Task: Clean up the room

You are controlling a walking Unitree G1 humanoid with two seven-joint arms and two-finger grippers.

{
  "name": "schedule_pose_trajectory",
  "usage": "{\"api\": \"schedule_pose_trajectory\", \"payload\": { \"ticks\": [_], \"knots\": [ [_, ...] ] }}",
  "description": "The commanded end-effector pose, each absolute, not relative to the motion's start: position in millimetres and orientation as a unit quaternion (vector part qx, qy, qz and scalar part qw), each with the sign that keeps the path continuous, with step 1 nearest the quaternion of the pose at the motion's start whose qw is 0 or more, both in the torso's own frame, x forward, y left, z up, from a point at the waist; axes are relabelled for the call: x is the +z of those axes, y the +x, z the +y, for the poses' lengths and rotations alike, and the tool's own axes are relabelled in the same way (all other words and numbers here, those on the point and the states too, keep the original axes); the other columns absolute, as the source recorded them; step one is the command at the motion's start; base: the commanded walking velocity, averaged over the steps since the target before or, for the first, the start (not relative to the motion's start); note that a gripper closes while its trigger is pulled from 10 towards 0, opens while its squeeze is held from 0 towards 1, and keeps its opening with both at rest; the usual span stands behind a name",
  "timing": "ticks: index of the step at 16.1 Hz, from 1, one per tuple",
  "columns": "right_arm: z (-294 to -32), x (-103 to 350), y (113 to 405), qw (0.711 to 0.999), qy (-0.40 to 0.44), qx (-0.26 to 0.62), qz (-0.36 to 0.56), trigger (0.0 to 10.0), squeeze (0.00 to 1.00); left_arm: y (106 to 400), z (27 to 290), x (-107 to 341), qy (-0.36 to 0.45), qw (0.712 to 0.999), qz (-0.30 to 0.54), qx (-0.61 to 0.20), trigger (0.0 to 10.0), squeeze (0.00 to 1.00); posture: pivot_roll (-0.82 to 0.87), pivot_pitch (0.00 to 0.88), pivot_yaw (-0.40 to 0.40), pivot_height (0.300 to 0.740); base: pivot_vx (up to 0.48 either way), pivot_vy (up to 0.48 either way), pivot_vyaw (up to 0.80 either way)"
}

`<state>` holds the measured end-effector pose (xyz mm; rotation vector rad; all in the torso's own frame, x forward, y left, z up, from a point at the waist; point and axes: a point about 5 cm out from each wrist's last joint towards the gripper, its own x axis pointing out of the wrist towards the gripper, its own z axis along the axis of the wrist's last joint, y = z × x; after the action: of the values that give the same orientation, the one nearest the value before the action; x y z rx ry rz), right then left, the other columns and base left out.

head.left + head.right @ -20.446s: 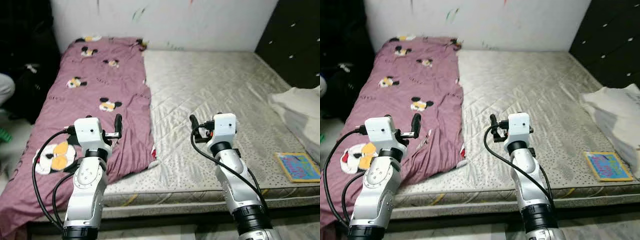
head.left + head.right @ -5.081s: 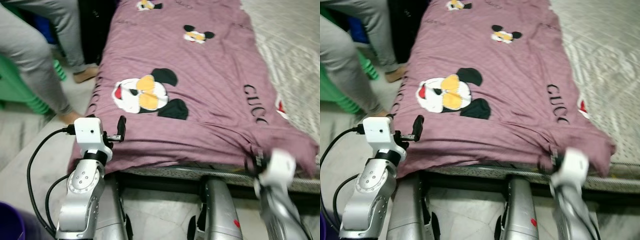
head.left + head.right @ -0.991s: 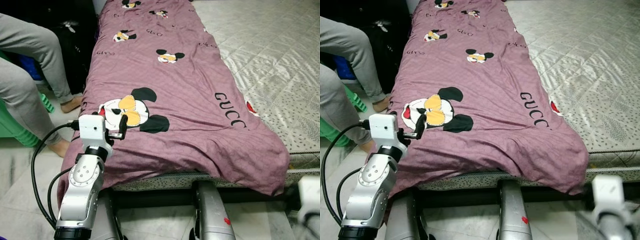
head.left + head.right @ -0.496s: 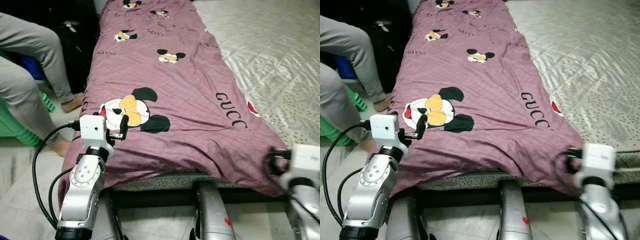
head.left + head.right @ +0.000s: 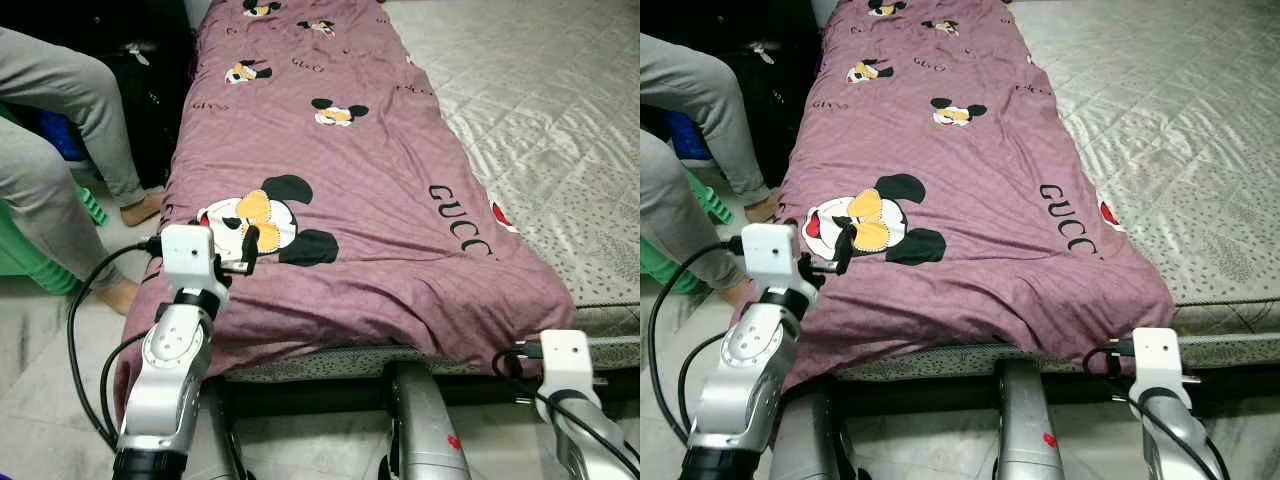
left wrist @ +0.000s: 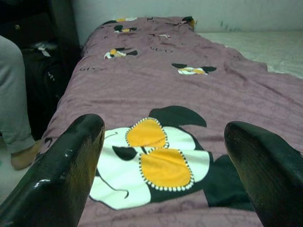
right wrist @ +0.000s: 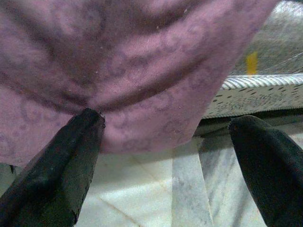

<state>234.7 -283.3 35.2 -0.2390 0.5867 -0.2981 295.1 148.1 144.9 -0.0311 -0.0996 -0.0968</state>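
Note:
A purple blanket printed with cartoon mice covers the left half of the mattress, and its near edge hangs over the bed's front. My left gripper is open and hovers over the big mouse print near the blanket's front left corner. My right gripper sits low at the bed's front edge, just under the blanket's front right corner. In the right wrist view its fingers are spread wide, with the hanging purple cloth just beyond them and nothing between them.
The bare quilted mattress lies to the right of the blanket. A person's legs in grey trousers and a green stool are at the left beside the bed. My own legs stand on pale floor tiles below.
My right arm came down from over the bare mattress to the blanket's front right corner and now sits lower, at the bed's edge. My left gripper has come down too.

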Motion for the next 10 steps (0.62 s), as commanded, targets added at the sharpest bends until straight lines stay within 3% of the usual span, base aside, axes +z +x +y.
{"api": "schedule_pose_trajectory", "payload": {
  "ticks": [1, 5, 10],
  "knots": [
    [-287.8, 35.4, 238.9, 0.936, -0.115, -0.162, 0.290, 10.0, 0.00, 296.9, 153.2, 142.9, -0.012, 0.998, -0.047, -0.040, 10.0, 0.00, -0.08, 0.073, 0.026, 0.507, 0.000, 0.000, 0.00],
    [-298.8, 85.8, 276.6, 0.943, -0.172, -0.237, 0.159, 10.0, 0.00, 302.3, 156.2, 147.1, -0.011, 0.998, -0.059, -0.028, 10.0, 0.00, -0.08, 0.023, 0.021, 0.507, 0.000, 0.000, 0.00],
    [-300.2, 103.8, 292.3, 0.935, -0.192, -0.274, 0.115, 10.0, 0.00, 313.5, 158.8, 151.5, -0.011, 0.997, -0.076, -0.021, 10.0, 0.00, -0.09, 0.000, 0.024, 0.507, 0.000, 0.000, 0.00]
  ]
}}
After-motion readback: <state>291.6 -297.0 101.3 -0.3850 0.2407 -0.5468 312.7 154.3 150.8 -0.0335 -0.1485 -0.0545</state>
